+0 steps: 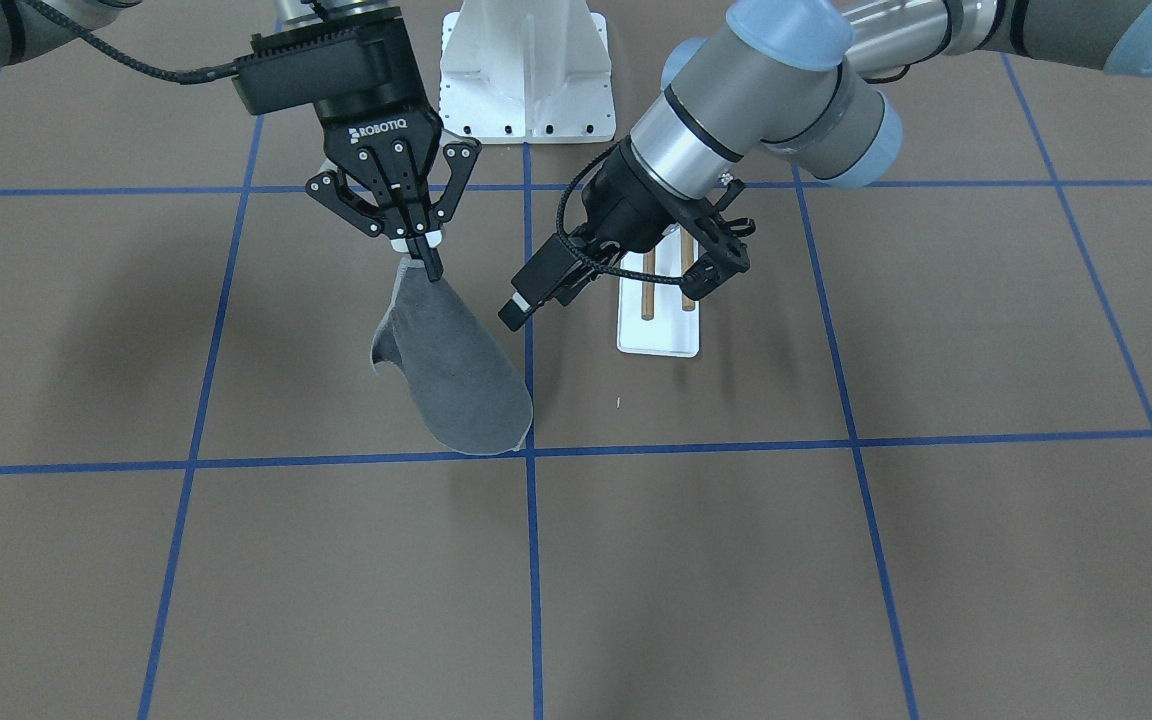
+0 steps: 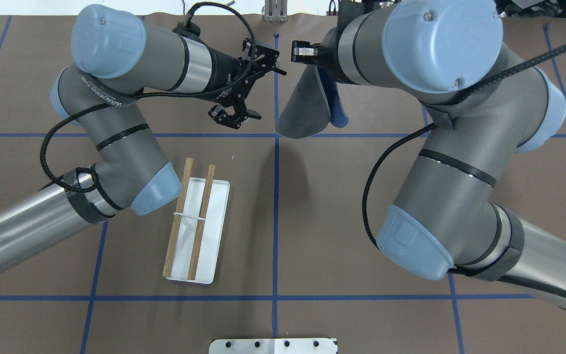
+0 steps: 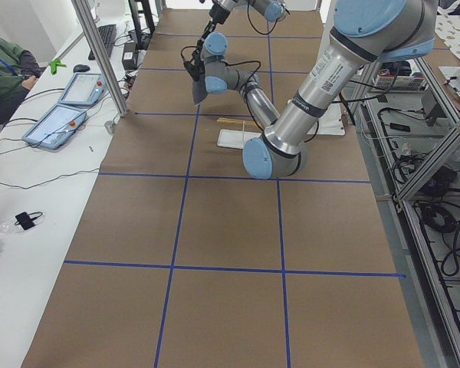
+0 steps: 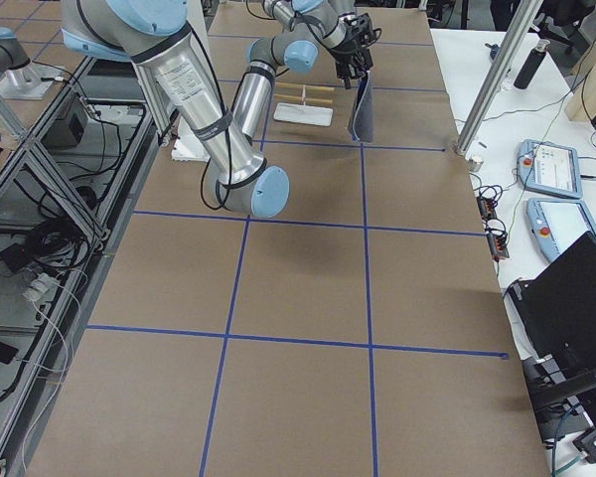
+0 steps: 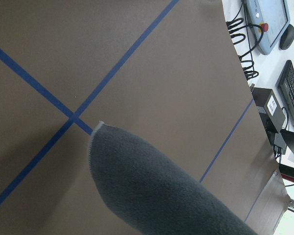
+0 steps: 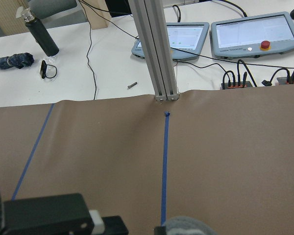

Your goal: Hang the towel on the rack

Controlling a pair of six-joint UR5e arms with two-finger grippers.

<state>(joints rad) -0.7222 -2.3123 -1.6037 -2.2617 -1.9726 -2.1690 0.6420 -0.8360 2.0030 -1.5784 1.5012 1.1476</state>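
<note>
Overhead exterior view showed a table point(image 2: 312, 221) covered in brown paper and crossed by blue tape lines, with both grey robot arms reaching toward the far edge, opposite the robot. The right gripper point(image 1: 431, 262), a black two-finger claw, was pinched tight on the top of a small, soft dark grey towel point(image 2: 305, 110) with a pale stitched edge. The towel hung down from it in a loose fold near the middle of that far edge, and a strip of its blue reverse side point(image 2: 338, 105) showed along one side. Whether its lower end touched the table could not be told. The left gripper point(image 2: 269, 96), also black, was spread wide and held nothing. It hovered just beside the towel, on the robot's left of it, without touching it. The rack point(image 2: 212, 231), two parallel brown wooden dowels point(image 2: 175, 231) raised on thin white supports over a flat white rectangular base plate, stood on the table in the robot's left half, closer to the near edge and well apart from the towel. A large white bolted pedestal point(image 2: 273, 345) sat at the middle of the near edge.
</note>
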